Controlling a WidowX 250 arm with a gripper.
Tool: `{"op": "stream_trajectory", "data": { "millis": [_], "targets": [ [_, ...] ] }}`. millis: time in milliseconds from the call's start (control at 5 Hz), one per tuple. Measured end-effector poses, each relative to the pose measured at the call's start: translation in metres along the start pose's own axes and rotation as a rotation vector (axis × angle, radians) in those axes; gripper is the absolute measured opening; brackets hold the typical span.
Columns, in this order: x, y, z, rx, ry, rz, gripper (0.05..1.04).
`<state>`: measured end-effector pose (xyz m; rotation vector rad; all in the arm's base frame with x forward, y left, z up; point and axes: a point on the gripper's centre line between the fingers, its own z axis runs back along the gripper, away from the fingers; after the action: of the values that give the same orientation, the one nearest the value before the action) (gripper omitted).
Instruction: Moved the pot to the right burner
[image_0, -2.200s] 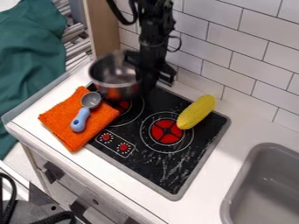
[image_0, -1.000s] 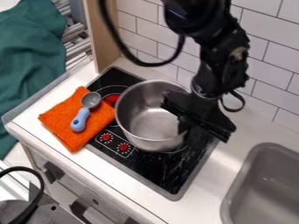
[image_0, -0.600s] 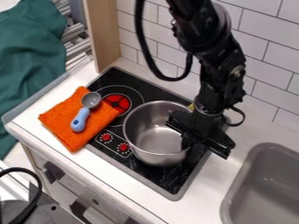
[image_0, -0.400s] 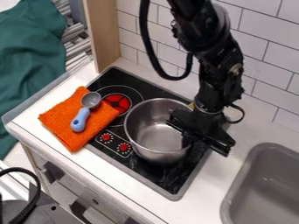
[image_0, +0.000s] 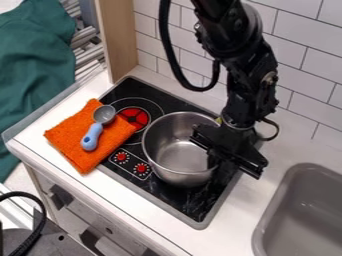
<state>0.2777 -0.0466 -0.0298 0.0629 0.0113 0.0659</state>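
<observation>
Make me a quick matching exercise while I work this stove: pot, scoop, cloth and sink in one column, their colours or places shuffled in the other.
Column A
1. pot
2. scoop
3. cloth
4. sink

Column B
a. blue-handled, lying on the cloth
b. grey, at the lower right of the view
c. silvery, over the right side of the stove
d. orange, under the scoop

Right pairs: 1-c, 2-a, 3-d, 4-b

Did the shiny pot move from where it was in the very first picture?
Yes, the pot moved right across the stove, away from the orange cloth.
</observation>
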Motion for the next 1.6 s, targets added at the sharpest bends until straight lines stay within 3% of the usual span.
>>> {"op": "stream_trajectory", "data": {
  "millis": [600, 800, 1000, 1200, 1400, 1600],
  "targets": [
    [-0.015, 0.003, 0.002, -0.002, 0.004, 0.032, 0.072],
    [-0.012, 0.001, 0.005, -0.008, 0.012, 0.005, 0.214],
    [-0.009, -0.005, 0.01, 0.014, 0.011, -0.033, 0.468],
    [-0.008, -0.01, 0.019, 0.044, -0.016, -0.054, 0.785],
    [0.001, -0.009, 0.043, 0.074, -0.084, -0.044, 1.009],
    [0.006, -0.007, 0.059, 0.073, -0.135, -0.025, 1.008]
  ]
}}
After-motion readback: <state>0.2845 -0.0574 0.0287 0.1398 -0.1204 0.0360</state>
